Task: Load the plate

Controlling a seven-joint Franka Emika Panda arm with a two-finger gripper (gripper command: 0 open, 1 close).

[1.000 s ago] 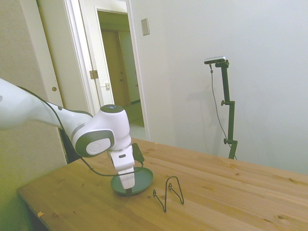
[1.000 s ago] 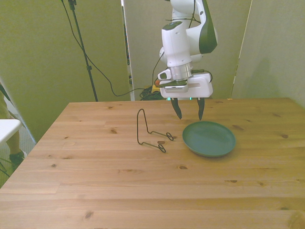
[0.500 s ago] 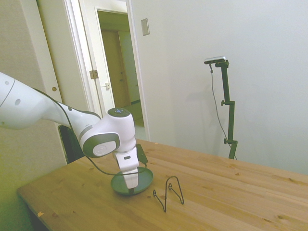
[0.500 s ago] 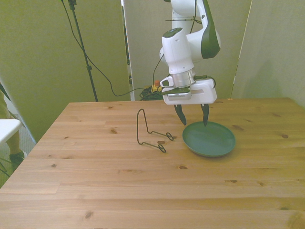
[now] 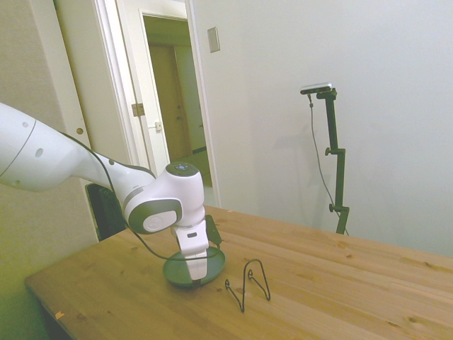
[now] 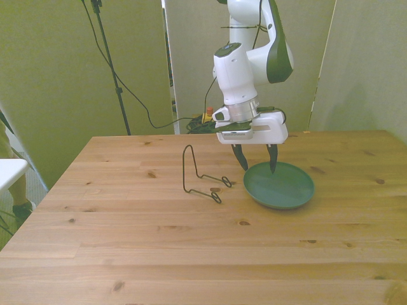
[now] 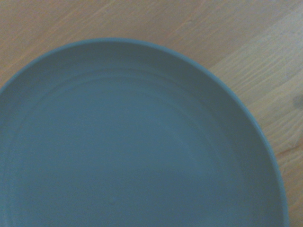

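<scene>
The dull teal plate point(image 6: 280, 185) lies flat on the wooden table, toward the front view's right. It also fills the wrist view point(image 7: 132, 142), and in the side view the plate point(image 5: 212, 268) shows partly behind the arm. My gripper point(image 6: 257, 166) hangs open right over the plate's far rim, its two dark fingertips spread and nothing between them. One fingertip stands just outside the rim, the other over the plate. A thin black wire stand point(image 6: 200, 178) rests on the table at the plate's left in the front view, also seen as the wire stand point(image 5: 249, 282) in the side view.
The wooden table point(image 6: 159, 254) stretches wide in front of the plate and stand. A white object point(image 6: 9, 171) juts in at the front view's left edge. An open doorway point(image 5: 173, 106) shows behind the table in the side view.
The gripper has come down and forward from behind the plate to its far rim, staying open. Plate and wire stand have not moved.
</scene>
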